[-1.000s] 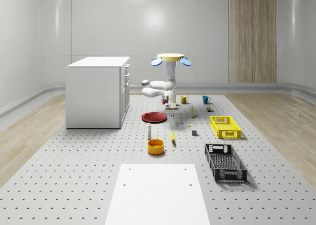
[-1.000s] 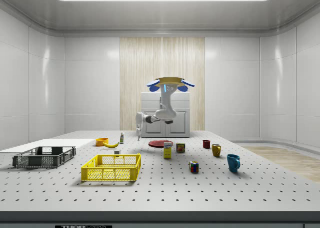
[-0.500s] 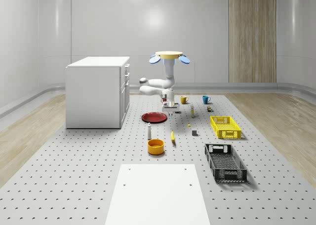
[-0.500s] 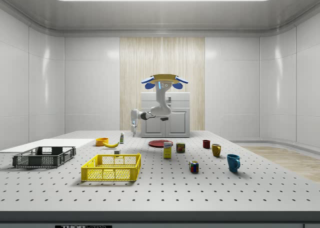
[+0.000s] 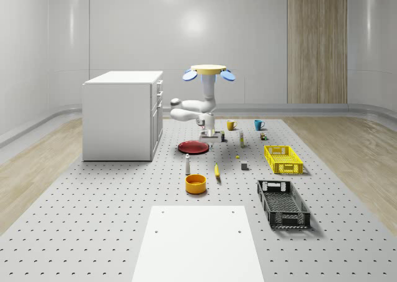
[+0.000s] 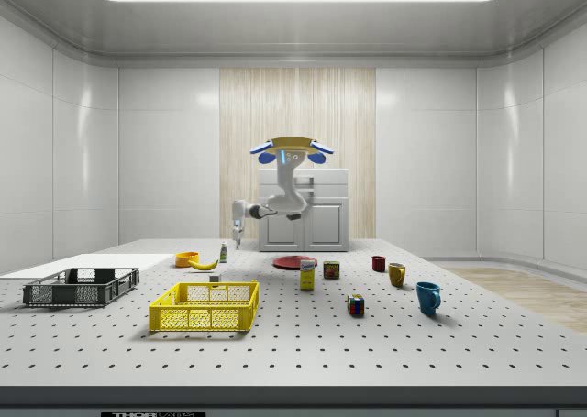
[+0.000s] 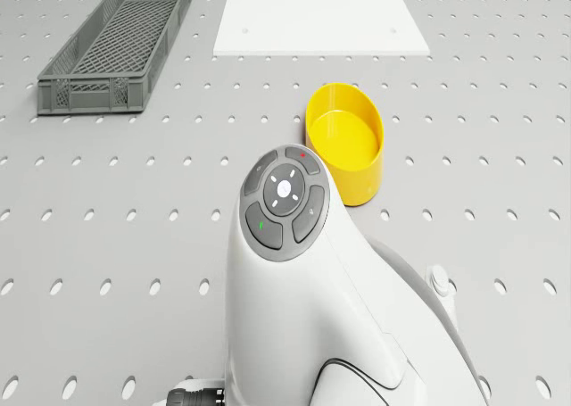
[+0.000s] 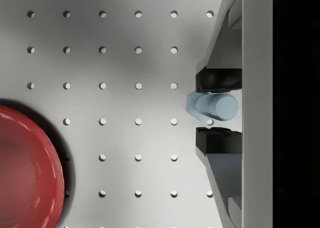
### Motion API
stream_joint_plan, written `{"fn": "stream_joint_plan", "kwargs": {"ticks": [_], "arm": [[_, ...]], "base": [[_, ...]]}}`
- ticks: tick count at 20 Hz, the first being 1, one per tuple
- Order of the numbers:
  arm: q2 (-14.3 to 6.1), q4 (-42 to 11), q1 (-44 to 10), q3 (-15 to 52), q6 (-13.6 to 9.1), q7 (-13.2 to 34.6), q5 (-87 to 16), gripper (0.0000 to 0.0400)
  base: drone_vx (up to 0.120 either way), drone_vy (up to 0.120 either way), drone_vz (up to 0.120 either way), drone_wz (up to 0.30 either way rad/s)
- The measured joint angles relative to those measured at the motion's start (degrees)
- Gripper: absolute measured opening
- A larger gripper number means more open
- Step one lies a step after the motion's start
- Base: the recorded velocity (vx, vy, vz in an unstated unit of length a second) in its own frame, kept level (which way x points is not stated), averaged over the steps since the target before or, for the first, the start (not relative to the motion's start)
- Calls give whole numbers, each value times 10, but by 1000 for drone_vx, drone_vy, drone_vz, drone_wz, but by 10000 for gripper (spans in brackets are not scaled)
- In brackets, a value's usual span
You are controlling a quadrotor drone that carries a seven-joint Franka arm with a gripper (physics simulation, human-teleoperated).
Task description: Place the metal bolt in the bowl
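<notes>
a: item one, metal bolt (image 8: 212,106). location?

b: pinched between the two dark pads (image 8: 218,79) of the gripper (image 8: 216,108), carried in the air above the perforated table (image 8: 120,67). pads pressed against its sides, threaded end toward the wrist camera.

a: item two, bowl?

b: yellow bowl (image 7: 345,144), nothing in it, standing on the table out ahead of the gripper, well apart from it. in the whole-scene view the bowl (image 5: 195,183) sits nearer the camera than the robot.

a: robot?

b: drone (image 5: 208,72) hovering above the table, just beside the white cabinet (image 5: 123,114); arm folded beneath it, gripper (image 6: 237,226) hanging on the side view's left of the drone body.

a: adjacent stock?

b: red plate (image 8: 27,173), just off to one side below the gripper. small bottle (image 5: 187,164) and banana (image 5: 217,171) between gripper and bowl. black crate (image 7: 111,42) and white board (image 7: 321,15) beyond the bowl.

a: step in hand?

b: judged as transport: bolt secured, not yet delivered.

a: next requirement?

b: bring the gripper over the bowl's opening, clear of the bottle, lower it near the rim, then part the pads so the bolt drops inside rather than bouncing out.
</notes>
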Motion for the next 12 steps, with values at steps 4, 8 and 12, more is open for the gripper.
{"fn": "stream_joint_plan", "kwargs": {"ticks": [4, 8, 12], "arm": [[-2, 0, -1, 0, 2, 0, 1, 100], [-5, 0, -1, 1, 4, 1, 2, 100], [-7, 0, -2, 1, 7, 1, 3, 100]], "base": [[120, -70, 0, 0], [120, -70, 0, 0], [120, -80, 0, 0]]}}
